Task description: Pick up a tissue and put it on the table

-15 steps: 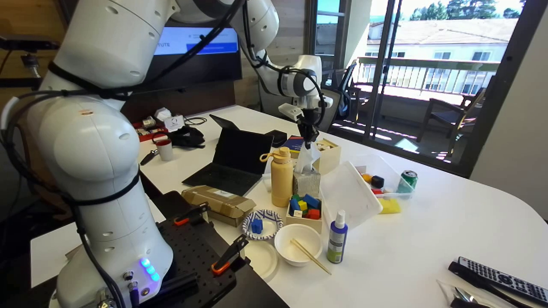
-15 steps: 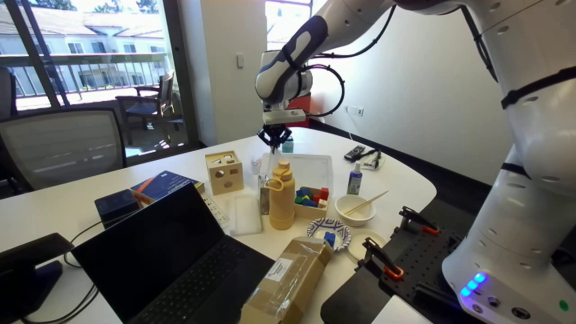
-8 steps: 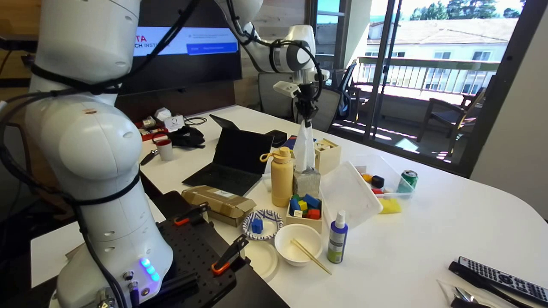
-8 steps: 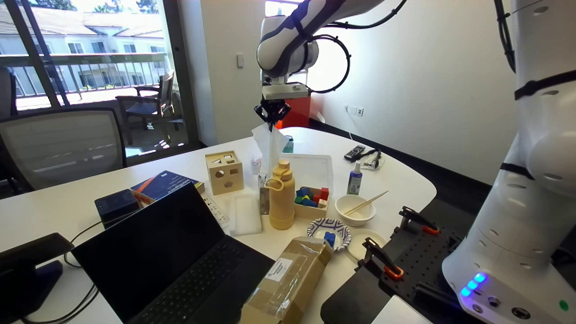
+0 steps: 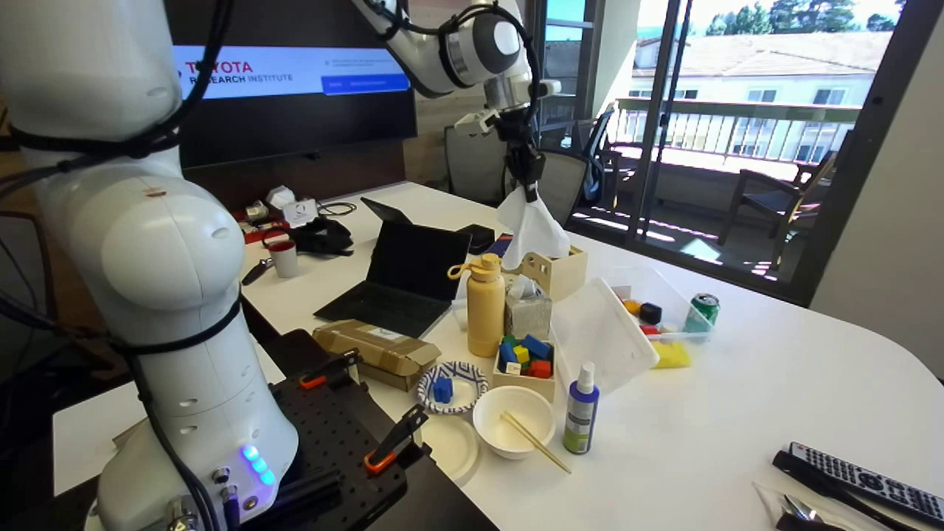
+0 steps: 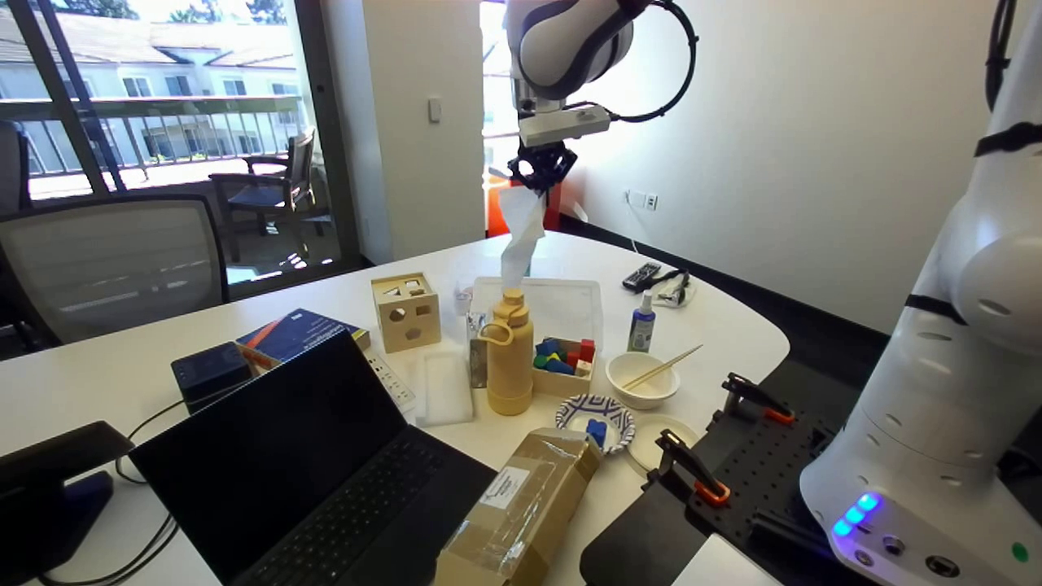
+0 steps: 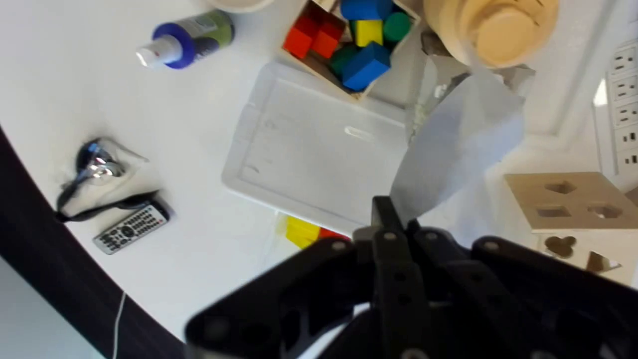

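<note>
A white tissue (image 5: 535, 230) hangs from my gripper (image 5: 531, 193), whose fingertips are shut on its upper end. The tissue is clear of the tissue box (image 5: 528, 316), which is grey and silvery with a white tuft at its top opening. In an exterior view the tissue (image 6: 521, 236) hangs above the bottle's cap, and the box is mostly hidden behind the bottle. In the wrist view the tissue (image 7: 456, 144) trails away from the pinched fingertips. The white table (image 5: 723, 420) lies below, and my gripper is well above it.
Close round the tissue box stand a tall yellow bottle (image 5: 485, 306), a wooden shape box (image 5: 568, 273), a box of coloured blocks (image 5: 525, 380) and a tilted plastic lid (image 5: 601, 339). A spray bottle (image 5: 582, 417), a bowl (image 5: 514, 428) and a laptop (image 6: 293, 456) are also on the table.
My gripper has risen with the tissue, which has stretched up and come out of the box. In the last half second the gripper also tilted and shifted sideways, and the tissue swung.
</note>
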`<state>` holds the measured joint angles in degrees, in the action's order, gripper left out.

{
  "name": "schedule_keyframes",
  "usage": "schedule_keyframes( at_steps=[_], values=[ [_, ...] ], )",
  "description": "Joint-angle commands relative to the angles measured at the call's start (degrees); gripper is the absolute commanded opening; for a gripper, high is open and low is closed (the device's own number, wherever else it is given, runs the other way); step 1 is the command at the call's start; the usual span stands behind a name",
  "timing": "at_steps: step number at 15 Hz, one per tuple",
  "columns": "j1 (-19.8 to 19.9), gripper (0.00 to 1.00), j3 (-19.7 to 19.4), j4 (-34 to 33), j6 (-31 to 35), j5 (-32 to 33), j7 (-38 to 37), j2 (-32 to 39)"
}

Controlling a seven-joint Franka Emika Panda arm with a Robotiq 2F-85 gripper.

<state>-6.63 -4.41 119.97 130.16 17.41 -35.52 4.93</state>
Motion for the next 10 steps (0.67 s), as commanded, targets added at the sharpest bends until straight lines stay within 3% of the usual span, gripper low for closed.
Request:
schedule_keyframes(
  at_steps=[1,5,10],
  values=[
    [1.18,0.0,1.93,11.9,-6.57,6.43,-8.13,-10.51],
    [2.46,0.0,4.74,20.03,-9.66,1.43,-7.12,-12.88],
    [2.27,0.0,6.97,23.21,-6.37,-5.01,-5.24,-6.9]
  ],
)
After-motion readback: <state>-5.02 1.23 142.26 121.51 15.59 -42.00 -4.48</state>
